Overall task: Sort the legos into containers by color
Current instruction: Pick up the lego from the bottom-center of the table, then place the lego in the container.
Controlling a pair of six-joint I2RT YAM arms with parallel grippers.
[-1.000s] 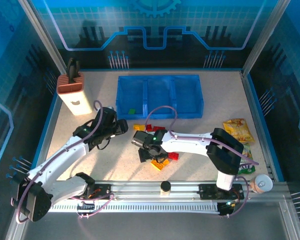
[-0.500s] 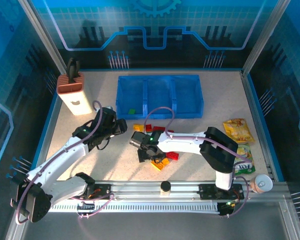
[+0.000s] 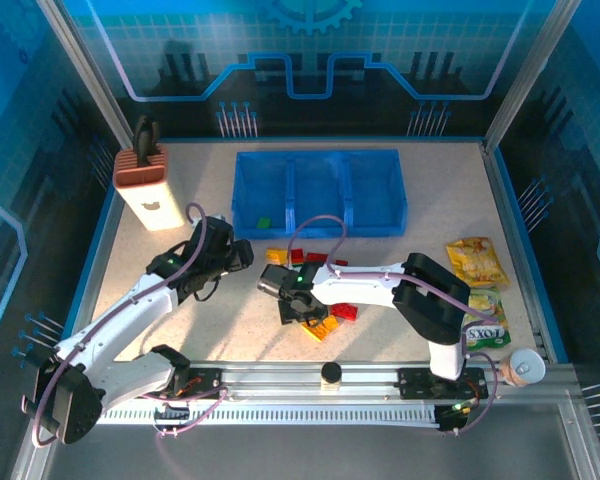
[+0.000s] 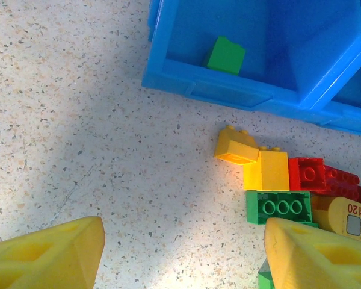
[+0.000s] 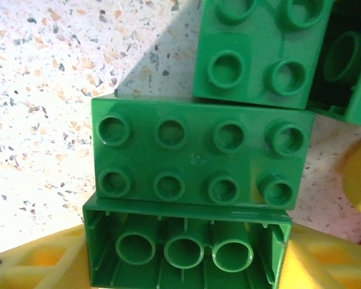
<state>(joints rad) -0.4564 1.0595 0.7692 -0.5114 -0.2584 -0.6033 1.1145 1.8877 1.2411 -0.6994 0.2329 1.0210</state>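
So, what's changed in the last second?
The right arm folded in, its elbow swinging left, while the right gripper stayed down in the lego pile, closing around a green lego. The left gripper, open, and the blue tray have not moved.

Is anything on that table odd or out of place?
Mostly the bystanders: a snack bag on the right and a knife block at far left have nothing to do with bricks. Also, one green brick sits tipped, hollow underside showing, in the right tool.
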